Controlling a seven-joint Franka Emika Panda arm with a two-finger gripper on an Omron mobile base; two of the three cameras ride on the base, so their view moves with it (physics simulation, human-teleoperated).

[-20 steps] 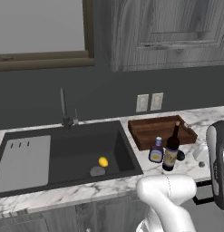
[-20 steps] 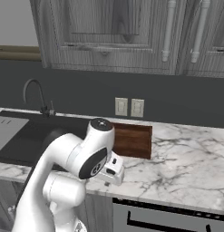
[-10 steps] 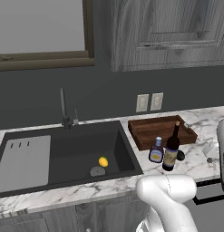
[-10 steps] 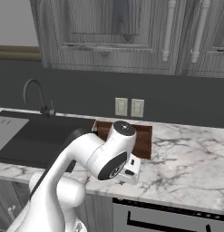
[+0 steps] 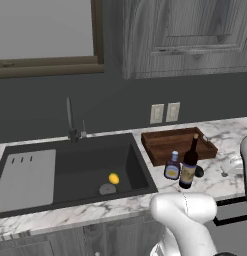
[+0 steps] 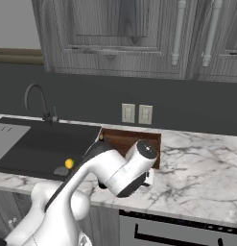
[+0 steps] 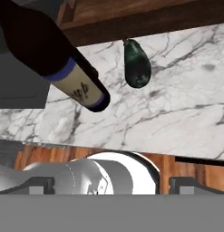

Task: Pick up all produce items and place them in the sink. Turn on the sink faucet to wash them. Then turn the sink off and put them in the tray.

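Tool is being held wide open, empty, aimed at the dark green item (image 7: 137, 65) beside the wine bottle (image 7: 50, 54), so it can be grasped for the sink (image 5: 70, 195).

The wine bottle (image 7: 54, 54) and the small blue-capped bottle (image 5: 172, 166) stand close beside the dark green produce (image 7: 136, 65), crowding one side; bare marble worktop (image 7: 177, 104) lies open on the other.
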